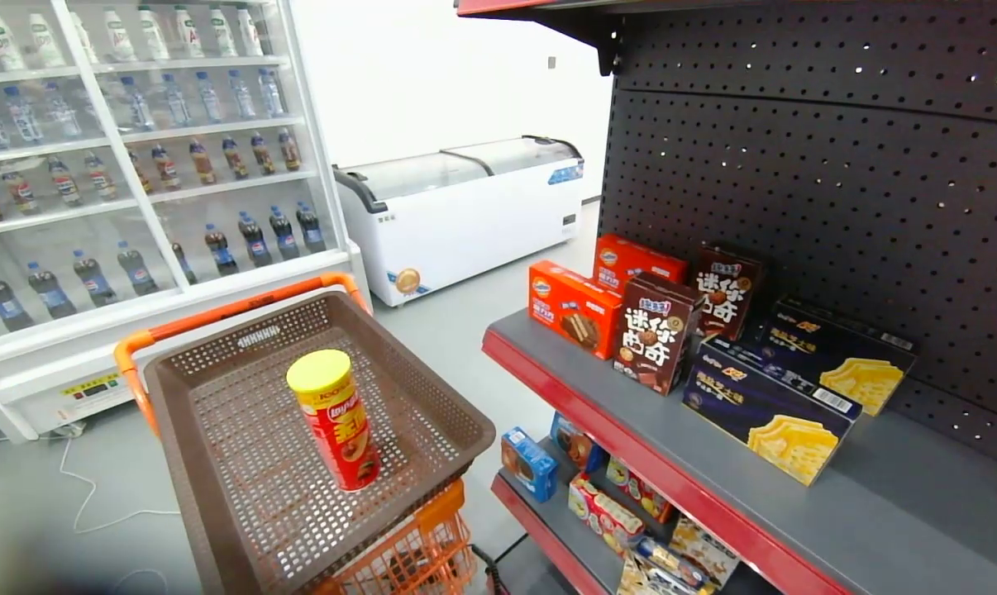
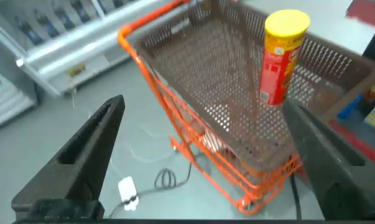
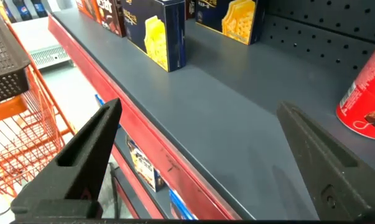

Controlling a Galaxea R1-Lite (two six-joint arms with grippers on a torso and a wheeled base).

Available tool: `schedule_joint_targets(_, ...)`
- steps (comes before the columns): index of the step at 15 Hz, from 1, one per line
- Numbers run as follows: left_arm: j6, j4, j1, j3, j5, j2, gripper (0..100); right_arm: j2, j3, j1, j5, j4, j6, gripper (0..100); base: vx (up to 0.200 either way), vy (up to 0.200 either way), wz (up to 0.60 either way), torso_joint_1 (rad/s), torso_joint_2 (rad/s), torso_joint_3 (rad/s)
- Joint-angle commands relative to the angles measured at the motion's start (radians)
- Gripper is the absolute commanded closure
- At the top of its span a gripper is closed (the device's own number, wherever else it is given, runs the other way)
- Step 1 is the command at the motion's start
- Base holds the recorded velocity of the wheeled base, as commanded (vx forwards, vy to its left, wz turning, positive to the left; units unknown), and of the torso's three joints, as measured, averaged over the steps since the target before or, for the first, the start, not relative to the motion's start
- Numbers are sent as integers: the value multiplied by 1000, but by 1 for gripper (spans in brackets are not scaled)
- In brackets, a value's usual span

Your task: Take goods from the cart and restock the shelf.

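Broadly, a dark store shelf (image 1: 920, 496) with a grey deck, a red front edge and a black pegboard back (image 1: 796, 165) takes up the robot's right side. To the left stands a glass-door drinks cooler (image 1: 135, 165) with rows of bottles. A white chest freezer (image 1: 465, 215) sits by the far wall.

The orange-framed cart (image 1: 217, 314) is just beside the shelf's end. Its brown perforated basket (image 1: 457, 413) holds one chip canister (image 1: 337, 421). The canister is red with a yellow lid and yellow lettering, and it stands upright near the basket's middle.

On the grey deck stand three pairs of boxes:
- two orange boxes (image 1: 573, 307) with a chocolate pie pictured on the front
- two brown boxes (image 1: 655, 330) with large white characters
- two dark blue boxes (image 1: 771, 409) with yellow wafers pictured on the front

Small snack packs (image 1: 606, 504) fill the lower shelf.

The left gripper (image 2: 203, 107) hangs beside the cart with its black fingers spread wide apart, holding nothing. The canister shows beyond them. The right gripper (image 3: 199, 109) is over a bare stretch of the deck, also spread wide and holding nothing. A second red canister (image 3: 364, 102) stands on the deck just beside one of its fingers.
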Motion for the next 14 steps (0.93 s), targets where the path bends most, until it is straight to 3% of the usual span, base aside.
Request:
schedule_joint_targets(1,-96,-88,-22,-93,12,442,0,0,0,0,0,0,0,0,0,0,0,0,0,0)
schedule_joint_targets(2,-132,-139,-21,-98,-7,499,0,0,0,0,0,0,0,0,0,0,0,0,0,0)
schedule_joint_targets(3,-156,-270,33,-93,-165,642,0,0,0,0,0,0,0,0,0,0,0,0,0,0)
schedule_joint_targets(4,-135,-378,87,-78,-272,709,0,0,0,0,0,0,0,0,0,0,0,0,0,0)
schedule_joint_targets(5,-99,-473,103,-49,-353,789,0,0,0,0,0,0,0,0,0,0,0,0,0,0)
schedule_joint_targets(7,-61,-659,100,28,-452,909,0,0,0,0,0,0,0,0,0,0,0,0,0,0)
schedule_joint_targets(9,-23,-814,79,113,-468,987,0,0,0,0,0,0,0,0,0,0,0,0,0,0)
schedule_joint_targets(11,34,-893,64,165,-467,1056,0,0,0,0,0,0,0,0,0,0,0,0,0,0)
schedule_joint_targets(14,43,-1056,27,185,-467,1182,0,0,0,0,0,0,0,0,0,0,0,0,0,0)
